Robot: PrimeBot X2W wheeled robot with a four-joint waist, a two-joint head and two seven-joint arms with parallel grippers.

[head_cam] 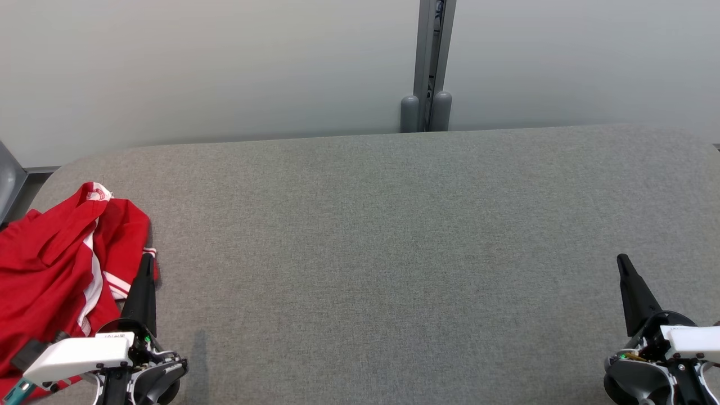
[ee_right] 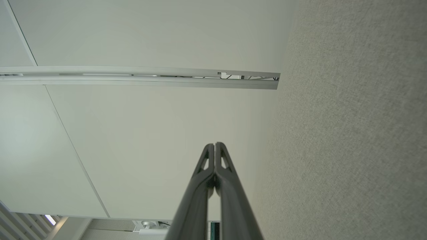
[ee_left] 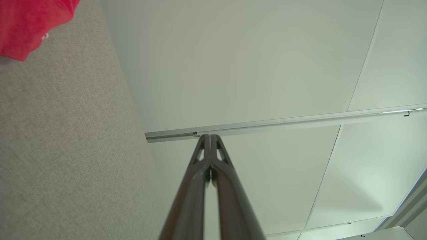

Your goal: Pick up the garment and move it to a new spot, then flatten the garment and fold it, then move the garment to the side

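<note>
Your garment [head_cam: 53, 270] is a crumpled red heap right at the table's [head_cam: 394, 253] left edge, cut off by the left side of the head view. Left gripper [head_cam: 147, 259] is clenched on nothing, fingers pressed together just beside the heap's right side. Right gripper [head_cam: 622, 260] is clenched empty too, way over near the right edge. Between them you've got open grey fabric, running back to the far edge against the wall [head_cam: 225, 67].
</note>
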